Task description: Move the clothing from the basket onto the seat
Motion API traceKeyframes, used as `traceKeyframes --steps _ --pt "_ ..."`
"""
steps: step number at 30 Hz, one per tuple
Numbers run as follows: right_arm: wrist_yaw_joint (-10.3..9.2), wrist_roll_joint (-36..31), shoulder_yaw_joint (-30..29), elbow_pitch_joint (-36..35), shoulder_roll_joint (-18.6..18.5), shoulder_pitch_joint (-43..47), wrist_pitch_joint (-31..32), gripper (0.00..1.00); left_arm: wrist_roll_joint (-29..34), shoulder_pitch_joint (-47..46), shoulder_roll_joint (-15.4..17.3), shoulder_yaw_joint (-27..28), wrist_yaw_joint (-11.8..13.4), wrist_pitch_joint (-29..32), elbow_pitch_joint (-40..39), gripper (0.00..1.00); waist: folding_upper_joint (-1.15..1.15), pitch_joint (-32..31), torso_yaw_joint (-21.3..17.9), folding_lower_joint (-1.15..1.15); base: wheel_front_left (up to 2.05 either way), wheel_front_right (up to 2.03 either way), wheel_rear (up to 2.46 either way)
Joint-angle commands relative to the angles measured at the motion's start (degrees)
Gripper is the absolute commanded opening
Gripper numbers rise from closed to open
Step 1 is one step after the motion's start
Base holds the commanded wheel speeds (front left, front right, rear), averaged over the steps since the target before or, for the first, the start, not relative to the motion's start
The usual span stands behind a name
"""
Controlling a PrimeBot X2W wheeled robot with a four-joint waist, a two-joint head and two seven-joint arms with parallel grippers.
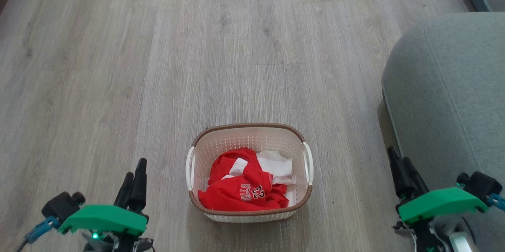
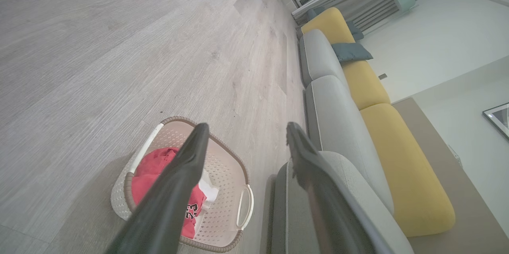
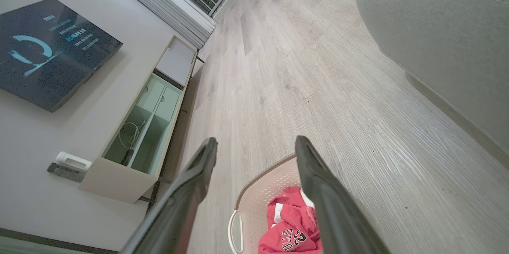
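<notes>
The clothing (image 1: 244, 187), a crumpled red jersey with white panels and a "23", lies inside the basket (image 1: 252, 133), a cream perforated tub with a brown braided rim standing on the wood floor. The grey-green seat (image 1: 453, 86) rises at the right with a rounded corner. My left gripper (image 1: 134, 177) hangs open to the basket's left, well apart from it. Over by the seat's edge, my right gripper (image 1: 400, 169) is open too. Both wrist views show the clothing (image 2: 159, 174) (image 3: 290, 226) below spread fingers with nothing between them.
Wood floor stretches ahead and to the left. In the left wrist view a long sofa (image 2: 358, 99) with grey seats and yellow backs runs beyond the basket (image 2: 226, 174). A TV cabinet (image 3: 147, 123) and wall screen (image 3: 47, 51) stand across the room.
</notes>
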Motion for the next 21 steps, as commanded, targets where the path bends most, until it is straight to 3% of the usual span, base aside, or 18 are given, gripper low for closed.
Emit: traceKeyframes --steps 1,21 --pt "0.0 -1.65 0.86 -2.16 -1.24 -3.19 -0.81 1.0 1.54 -2.78 0.45 0.41 0.25 -0.57 -2.14 1.0 0.0 0.0 0.0 0.0 0.0 0.0 0.0" --pt "-0.01 -16.35 3.24 -1.57 -1.99 -3.88 -4.2 1.0 18.47 -2.87 0.86 -1.41 1.62 -3.92 -4.25 1.0 0.0 0.33 0.1 0.0 0.0 0.0 0.0"
